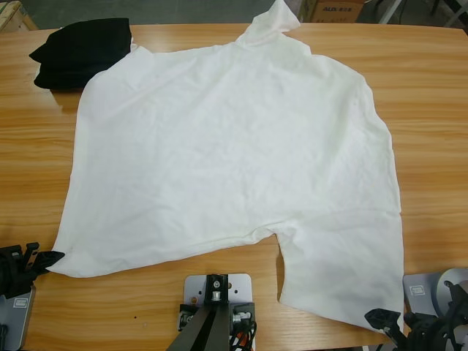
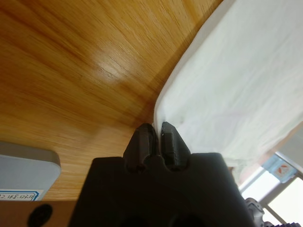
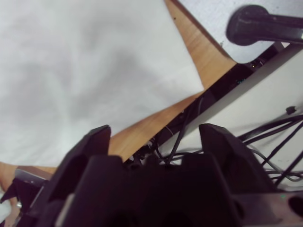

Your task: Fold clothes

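— Left pincer [image 2: 157, 130]: what's it doing?
— Clamped on the white T-shirt [image 1: 227, 153] corner, cloth spreading ahead of it over the wooden surface [image 1: 431, 110].
— Right pincer [image 3: 154, 137]?
— Jaws apart, gripping nothing; the shirt's other corner lies just ahead.

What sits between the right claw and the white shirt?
Only bare wooden table. In the right wrist view the right gripper stands open, with a wood strip before the T-shirt. The high view shows it near the corner.

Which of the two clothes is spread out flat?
The big white T-shirt, spread wide across the table. The small black garment is bunched up at the far corner.
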